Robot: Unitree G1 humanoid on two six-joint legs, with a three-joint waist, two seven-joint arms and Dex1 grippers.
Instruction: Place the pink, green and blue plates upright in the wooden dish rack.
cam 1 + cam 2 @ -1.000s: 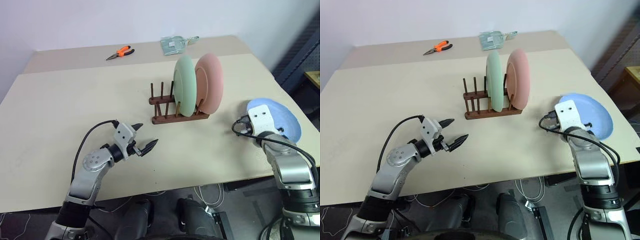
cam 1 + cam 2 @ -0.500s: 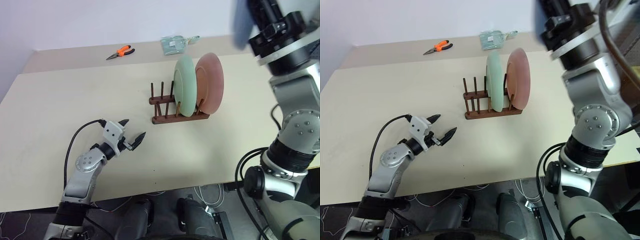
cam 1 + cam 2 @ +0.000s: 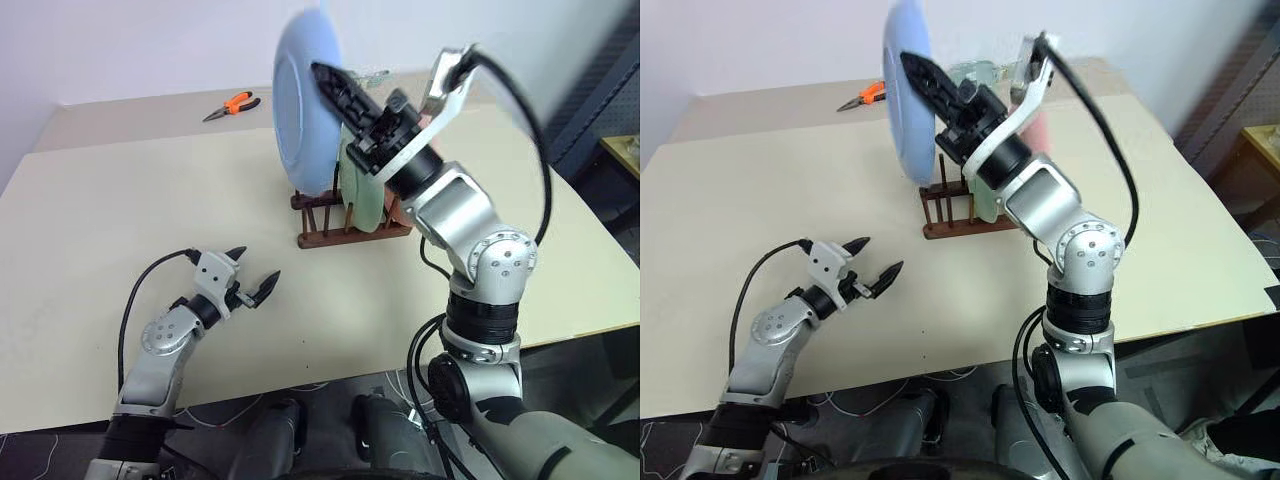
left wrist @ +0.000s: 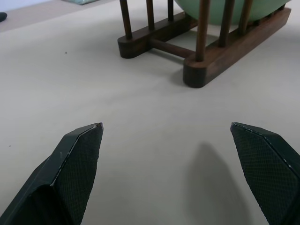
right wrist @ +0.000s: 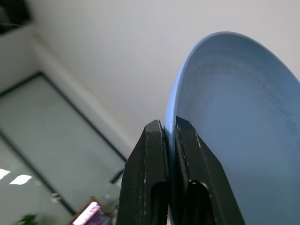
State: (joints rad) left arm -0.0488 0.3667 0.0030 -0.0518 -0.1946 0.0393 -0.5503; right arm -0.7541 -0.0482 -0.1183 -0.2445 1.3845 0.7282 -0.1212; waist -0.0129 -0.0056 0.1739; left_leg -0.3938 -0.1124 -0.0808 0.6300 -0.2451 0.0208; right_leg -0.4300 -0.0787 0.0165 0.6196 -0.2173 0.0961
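Observation:
My right gripper (image 3: 322,74) is shut on the rim of the light blue plate (image 3: 300,105). It holds the plate on edge in the air, above the left end of the wooden dish rack (image 3: 345,236). The right wrist view shows the blue plate (image 5: 234,117) pinched between both fingers (image 5: 152,154). The mint green plate (image 3: 362,195) stands upright in the rack. My right arm hides most of the pink plate (image 3: 1042,128) behind it. My left gripper (image 3: 256,264) hovers open just over the table, left of and nearer than the rack (image 4: 225,51), holding nothing.
Orange-handled pliers (image 3: 232,103) lie at the table's far left. A pale dustpan (image 3: 975,70) sits at the far edge behind the rack. The rack's left peg slots (image 4: 150,18) stand unoccupied. The beige table (image 3: 100,220) spreads wide to the left.
My right arm lifted the blue plate off the table's right side, swung it up and left, and rolled it on edge above the rack. The left gripper drifted slightly left, still open.

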